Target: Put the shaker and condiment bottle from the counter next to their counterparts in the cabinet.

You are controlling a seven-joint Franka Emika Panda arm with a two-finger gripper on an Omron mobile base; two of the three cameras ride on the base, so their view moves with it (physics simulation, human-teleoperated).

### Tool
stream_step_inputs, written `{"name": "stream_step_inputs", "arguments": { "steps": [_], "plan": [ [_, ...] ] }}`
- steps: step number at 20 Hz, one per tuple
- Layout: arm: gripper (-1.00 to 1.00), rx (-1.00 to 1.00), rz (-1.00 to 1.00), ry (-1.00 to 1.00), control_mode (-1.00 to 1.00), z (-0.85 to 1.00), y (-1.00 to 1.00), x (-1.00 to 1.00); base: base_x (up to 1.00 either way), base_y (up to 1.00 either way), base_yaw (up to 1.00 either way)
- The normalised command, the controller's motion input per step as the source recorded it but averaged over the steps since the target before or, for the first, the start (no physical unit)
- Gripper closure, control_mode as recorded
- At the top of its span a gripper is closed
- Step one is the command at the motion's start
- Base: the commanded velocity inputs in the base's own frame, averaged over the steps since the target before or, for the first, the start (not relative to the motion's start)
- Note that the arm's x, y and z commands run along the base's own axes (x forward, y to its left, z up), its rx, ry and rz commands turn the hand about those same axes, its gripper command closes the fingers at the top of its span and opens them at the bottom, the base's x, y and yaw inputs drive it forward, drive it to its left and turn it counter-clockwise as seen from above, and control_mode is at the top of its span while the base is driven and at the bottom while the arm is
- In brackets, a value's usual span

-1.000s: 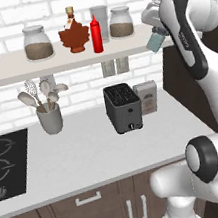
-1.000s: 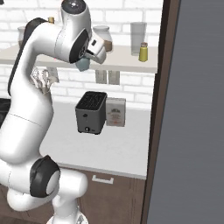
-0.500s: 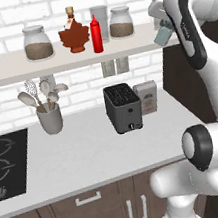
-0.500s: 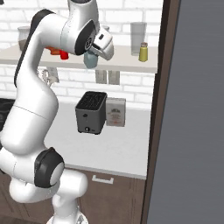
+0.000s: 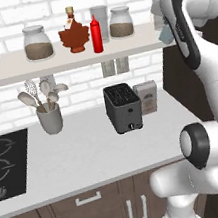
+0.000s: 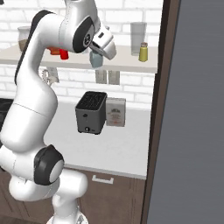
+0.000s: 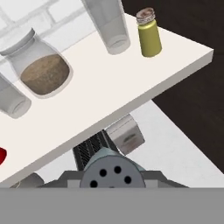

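Observation:
My gripper (image 6: 98,51) is shut on the pale blue-grey shaker (image 6: 96,61), held in the air just in front of the shelf's front edge; its grey holed cap (image 7: 111,172) sits between my fingertips. The cabinet shelf (image 6: 124,65) carries the yellow-green shaker (image 7: 148,33) with a silver cap near its right end, beside a tall glass (image 7: 108,24). The red condiment bottle (image 5: 96,34) stands on the shelf right of the maple-leaf syrup bottle (image 5: 73,35). The off-white counter (image 5: 88,152) lies below.
Two glass jars (image 5: 37,43) (image 5: 120,23) with brown contents stand on the shelf. On the counter are a dark toaster (image 5: 123,107), a small box (image 5: 147,97) and a utensil holder (image 5: 49,116). A cooktop (image 5: 4,165) lies at the left, and a dark tall panel (image 6: 192,109) stands at the right.
My hand has carried the shaker a little upward and to the right, toward the shelf's right end. Everything on the shelf and counter stayed put.

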Motion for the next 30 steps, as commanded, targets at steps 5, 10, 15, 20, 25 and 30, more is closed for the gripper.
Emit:
{"name": "stream_step_inputs", "arguments": {
  "steps": [5, 10, 15, 20, 25, 30],
  "plan": [
    [1.0, 0.01, 0.0, 0.16, -1.0, 0.08, -0.17, 0.52, 0.0, 0.0, 0.0],
    [1.0, 0.0, -0.05, 0.09, -1.0, 0.1, -0.1, 0.72, 0.0, 0.0, 0.0],
    [1.0, 0.0, -0.06, 0.01, -1.0, 0.14, -0.09, 0.78, 0.0, 0.0, 0.0],
    [1.0, 0.01, -0.04, 0.0, -1.0, 0.18, -0.17, 0.49, 0.0, 0.0, 0.0],
    [1.0, 0.03, 0.0, 0.0, -1.0, 0.0, -0.29, 0.0, 0.0, 0.0, 0.0],
    [1.0, 0.0, 0.0, 0.0, -1.0, 0.04, -0.65, 0.02, 0.0, 0.0, 0.0]
  ]
}}
